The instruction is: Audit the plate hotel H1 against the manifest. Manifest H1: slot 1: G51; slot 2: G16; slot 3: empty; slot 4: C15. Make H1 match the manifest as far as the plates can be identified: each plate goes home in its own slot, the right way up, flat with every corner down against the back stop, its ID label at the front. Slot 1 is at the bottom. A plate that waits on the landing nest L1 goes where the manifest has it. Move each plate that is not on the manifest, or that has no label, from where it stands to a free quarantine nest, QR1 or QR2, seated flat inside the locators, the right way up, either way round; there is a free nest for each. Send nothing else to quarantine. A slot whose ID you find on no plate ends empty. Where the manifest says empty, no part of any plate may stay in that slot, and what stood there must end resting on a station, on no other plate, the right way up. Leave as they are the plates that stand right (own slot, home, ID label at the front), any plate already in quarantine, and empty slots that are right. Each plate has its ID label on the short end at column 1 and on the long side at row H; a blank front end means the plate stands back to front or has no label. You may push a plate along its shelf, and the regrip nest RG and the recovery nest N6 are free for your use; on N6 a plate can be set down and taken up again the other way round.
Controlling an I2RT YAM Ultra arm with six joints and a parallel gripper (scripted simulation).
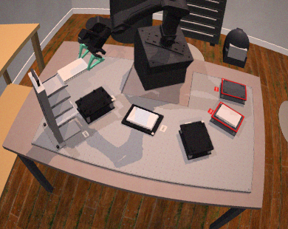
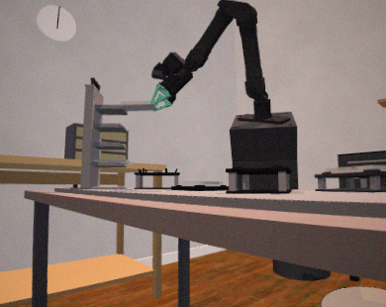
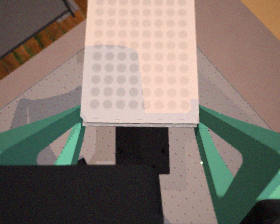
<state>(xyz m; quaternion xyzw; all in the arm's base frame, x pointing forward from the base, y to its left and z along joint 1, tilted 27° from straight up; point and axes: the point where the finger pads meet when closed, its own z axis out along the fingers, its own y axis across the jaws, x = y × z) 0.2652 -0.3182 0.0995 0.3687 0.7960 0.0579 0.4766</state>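
Observation:
The grey plate hotel H1 (image 1: 41, 100) (image 2: 90, 139) stands at the table's left. My gripper (image 1: 88, 60) (image 2: 159, 101) (image 3: 139, 111), with green fingers, is at the height of the top shelf, out in front of it. It is shut across the near end of a white well plate (image 1: 72, 69) (image 2: 138, 105) (image 3: 142, 60). The plate is level and the right way up; its far end reaches the top shelf's front and most of it hangs outside the hotel. I read no label on it. A white plate lies on the lowest shelf; the shelves between it and the top one look bare in the top and exterior views.
A black nest block (image 1: 94, 104) sits right of the hotel. A flat black nest holds a white plate (image 1: 142, 117) mid-table. Another black block (image 1: 196, 139) lies further right. Two red-rimmed nests stand far right, one dark inside (image 1: 233, 89), one with a white plate (image 1: 228, 115). The arm's base box (image 1: 162, 59) is behind.

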